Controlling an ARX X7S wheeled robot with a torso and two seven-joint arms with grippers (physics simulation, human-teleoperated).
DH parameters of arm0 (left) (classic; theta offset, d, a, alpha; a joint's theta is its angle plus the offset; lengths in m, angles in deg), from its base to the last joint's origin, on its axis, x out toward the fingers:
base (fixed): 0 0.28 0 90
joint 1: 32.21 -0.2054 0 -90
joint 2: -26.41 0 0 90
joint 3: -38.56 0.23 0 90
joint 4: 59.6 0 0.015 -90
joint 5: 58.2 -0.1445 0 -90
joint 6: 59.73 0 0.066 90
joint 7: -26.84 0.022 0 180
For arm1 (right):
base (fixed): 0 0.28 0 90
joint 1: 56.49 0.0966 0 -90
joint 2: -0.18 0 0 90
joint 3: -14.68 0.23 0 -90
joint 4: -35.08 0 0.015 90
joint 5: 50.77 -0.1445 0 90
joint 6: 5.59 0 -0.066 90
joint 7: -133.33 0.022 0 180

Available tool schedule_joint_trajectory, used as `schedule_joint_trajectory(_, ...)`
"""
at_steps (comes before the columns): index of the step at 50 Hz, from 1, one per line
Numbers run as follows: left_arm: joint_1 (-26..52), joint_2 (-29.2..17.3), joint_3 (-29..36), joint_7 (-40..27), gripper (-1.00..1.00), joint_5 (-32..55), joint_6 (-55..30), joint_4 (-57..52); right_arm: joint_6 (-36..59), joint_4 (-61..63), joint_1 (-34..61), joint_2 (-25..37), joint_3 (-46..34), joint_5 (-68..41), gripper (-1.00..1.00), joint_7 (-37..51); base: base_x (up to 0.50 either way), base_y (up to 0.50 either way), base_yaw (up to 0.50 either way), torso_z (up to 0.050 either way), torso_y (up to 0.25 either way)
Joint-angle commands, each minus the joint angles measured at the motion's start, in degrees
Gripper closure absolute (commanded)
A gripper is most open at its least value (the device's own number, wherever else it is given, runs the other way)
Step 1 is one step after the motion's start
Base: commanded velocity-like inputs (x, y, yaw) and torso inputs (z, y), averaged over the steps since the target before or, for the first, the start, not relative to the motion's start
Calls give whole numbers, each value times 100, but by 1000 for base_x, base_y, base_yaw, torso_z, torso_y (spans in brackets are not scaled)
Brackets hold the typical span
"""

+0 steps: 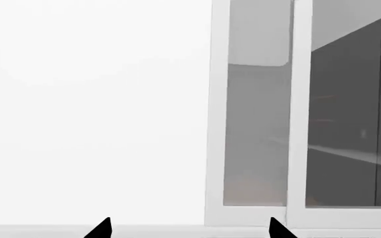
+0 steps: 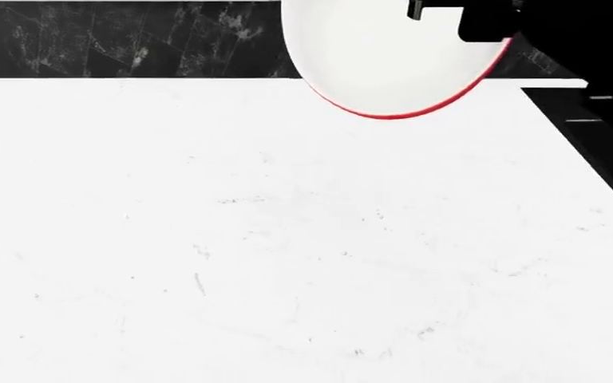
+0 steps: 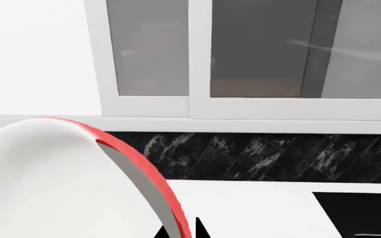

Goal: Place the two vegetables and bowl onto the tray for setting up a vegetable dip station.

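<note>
The bowl (image 2: 392, 56), red outside and white inside, hangs tilted above the far edge of the white counter (image 2: 285, 239). My right gripper (image 2: 440, 12) comes in from the top right and is shut on the bowl's rim. In the right wrist view the red rim of the bowl (image 3: 45, 183) runs between the two fingertips of the right gripper (image 3: 180, 230). My left gripper (image 1: 190, 230) is open with nothing between its fingers, facing a white wall and a window; it does not show in the head view. The two vegetables and the tray are out of view.
A black marbled backsplash (image 2: 125, 40) runs along the counter's far edge. A dark recessed area (image 2: 605, 136) borders the counter at the right. White-framed windows (image 3: 243, 49) stand above the backsplash.
</note>
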Motion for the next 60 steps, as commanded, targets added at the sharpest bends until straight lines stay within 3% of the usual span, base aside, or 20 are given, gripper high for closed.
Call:
schedule_joint_trajectory(1,5,-9,11,-2,-100,-10,12,-6,-32,108,79,79,79,6,100,135,-147,-500,0,0,0)
schedule_joint_trajectory(60,32,-45,52,29,-100,-10,58,-68,-135,162,82,199,15,132,100,39,-174,-500,0,0,0)
